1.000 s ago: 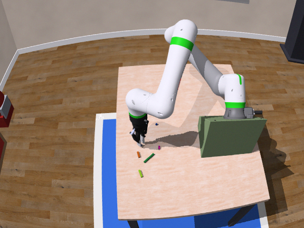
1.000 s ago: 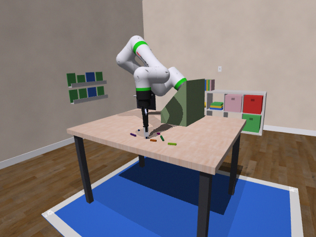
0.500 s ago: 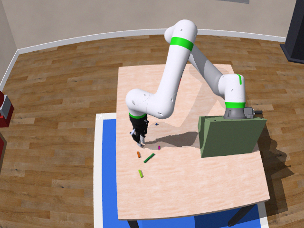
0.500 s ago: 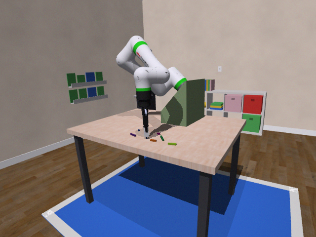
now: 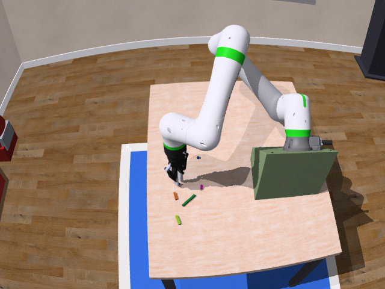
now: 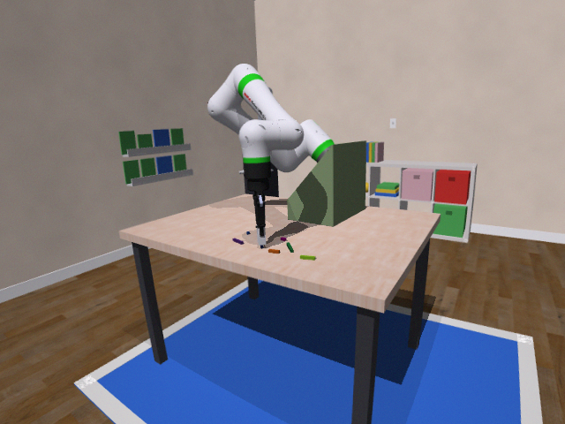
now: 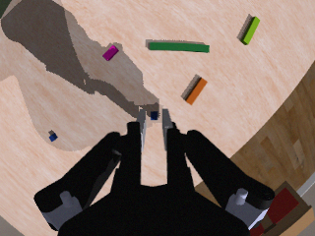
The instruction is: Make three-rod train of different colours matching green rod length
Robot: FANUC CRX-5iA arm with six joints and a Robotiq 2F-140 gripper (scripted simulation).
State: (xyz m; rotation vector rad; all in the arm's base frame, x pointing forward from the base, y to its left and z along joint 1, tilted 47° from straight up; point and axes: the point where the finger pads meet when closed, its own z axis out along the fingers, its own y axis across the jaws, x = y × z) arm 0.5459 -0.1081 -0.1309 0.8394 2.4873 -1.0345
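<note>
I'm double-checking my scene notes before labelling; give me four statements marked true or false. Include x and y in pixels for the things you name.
1. The orange rod (image 5: 175, 195) (image 6: 274, 251) (image 7: 196, 91) touches the green rod (image 5: 188, 200) (image 6: 290, 247) (image 7: 178, 47). False: a gap separates them.
2. Two blue rods are visible in the wrist view. True.
3. The purple rod (image 6: 237, 240) stands upright. False: it lies flat.
4. The pincer (image 5: 178, 182) (image 6: 261, 244) (image 7: 154, 118) has its fingers apart, a blue rod (image 7: 155, 116) showing between them. True.

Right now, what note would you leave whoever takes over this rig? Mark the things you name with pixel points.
Gripper (image 5: 178, 182) (image 6: 261, 243) (image 7: 154, 118): narrowly open, fingers either side of a blue rod (image 6: 261, 246) (image 7: 155, 116), not clamped.
Apart on the table: second blue rod (image 5: 198, 157) (image 6: 247, 232) (image 7: 53, 137), magenta rod (image 5: 201, 186) (image 6: 283, 238) (image 7: 110, 52), lime rod (image 5: 177, 220) (image 6: 307, 257) (image 7: 251, 30), green rod (image 5: 188, 200) (image 6: 290, 247) (image 7: 178, 47), orange rod (image 5: 175, 195) (image 6: 274, 251) (image 7: 196, 91), purple rod (image 6: 237, 240).
Done: no train laid.
Left: join one blue, magenta and lime (1+2+5=8), keep the others clear, release.
</note>
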